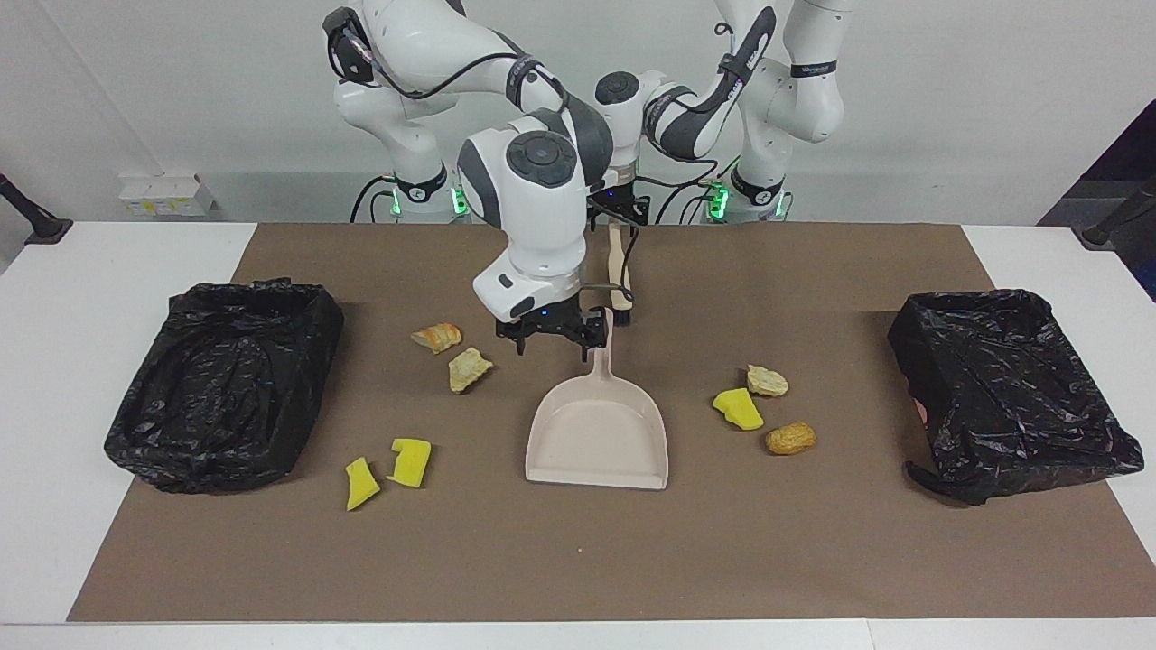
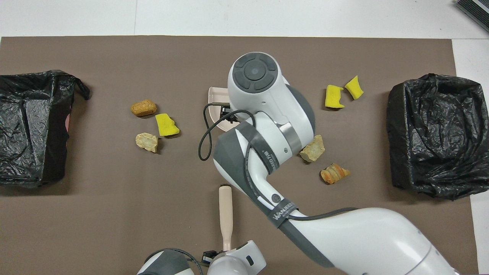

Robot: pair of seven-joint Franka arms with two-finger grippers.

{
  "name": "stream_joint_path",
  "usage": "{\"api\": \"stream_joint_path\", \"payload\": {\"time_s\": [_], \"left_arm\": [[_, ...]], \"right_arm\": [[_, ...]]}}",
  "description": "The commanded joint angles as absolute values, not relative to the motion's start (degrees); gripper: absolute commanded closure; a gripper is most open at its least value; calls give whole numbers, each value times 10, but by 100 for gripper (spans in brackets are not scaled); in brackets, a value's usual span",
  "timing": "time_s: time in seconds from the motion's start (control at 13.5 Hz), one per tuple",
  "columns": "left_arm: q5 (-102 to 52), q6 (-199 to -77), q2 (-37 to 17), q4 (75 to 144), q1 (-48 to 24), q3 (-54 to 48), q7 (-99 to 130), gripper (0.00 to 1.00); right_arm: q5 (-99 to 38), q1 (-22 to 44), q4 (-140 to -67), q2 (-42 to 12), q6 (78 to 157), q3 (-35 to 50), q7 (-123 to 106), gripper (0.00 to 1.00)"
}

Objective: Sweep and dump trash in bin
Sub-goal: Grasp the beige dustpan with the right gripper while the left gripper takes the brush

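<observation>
The mat [image 1: 813,560] was plain brown on a white table [image 1: 54,379]. The dustpan [image 1: 598,433] was pale beige. 3 scraps [image 1: 739,408] were yellow, 4 others [image 1: 790,439] tan to orange-brown. Both bin liners [image 1: 226,384] were glossy black.

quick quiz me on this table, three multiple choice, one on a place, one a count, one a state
1. Where is the brush?
A. in a bin
B. nearer to the robots than the dustpan
C. inside the dustpan

2. How many scraps lie on the mat?
A. five
B. seven
C. nine

3. The dustpan is
A. empty, flat on the mat
B. full of scraps
C. tipped into a bin

Key: 1 B, it lies in line with the dustpan's handle, toward the robots. 2 B, four lie toward the right arm's end, three toward the left arm's. 3 A, its tray shows bare.
</observation>
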State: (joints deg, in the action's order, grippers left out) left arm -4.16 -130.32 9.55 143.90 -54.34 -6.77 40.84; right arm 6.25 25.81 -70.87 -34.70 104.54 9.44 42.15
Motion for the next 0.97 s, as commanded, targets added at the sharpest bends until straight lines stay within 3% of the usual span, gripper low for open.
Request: {"api": "stream_joint_path", "payload": {"time_s": [0.0,0.37,0.74,0.89], "left_arm": [[-49,-1272,108,1444,-547,-53,399,100],[-49,-1149,154,1421,-491,-51,373,100],[-48,-1018,231,1399,-336,-49,315,100],[-40,-1000,224,1385,-267,-48,268,100]], "right_arm": [[74,270,-693,-375,1067,98,438,0],[62,271,-788,-345,1128,98,409,0],[62,272,-867,-302,1137,99,404,1],[62,272,-867,-301,1138,99,403,10]]}}
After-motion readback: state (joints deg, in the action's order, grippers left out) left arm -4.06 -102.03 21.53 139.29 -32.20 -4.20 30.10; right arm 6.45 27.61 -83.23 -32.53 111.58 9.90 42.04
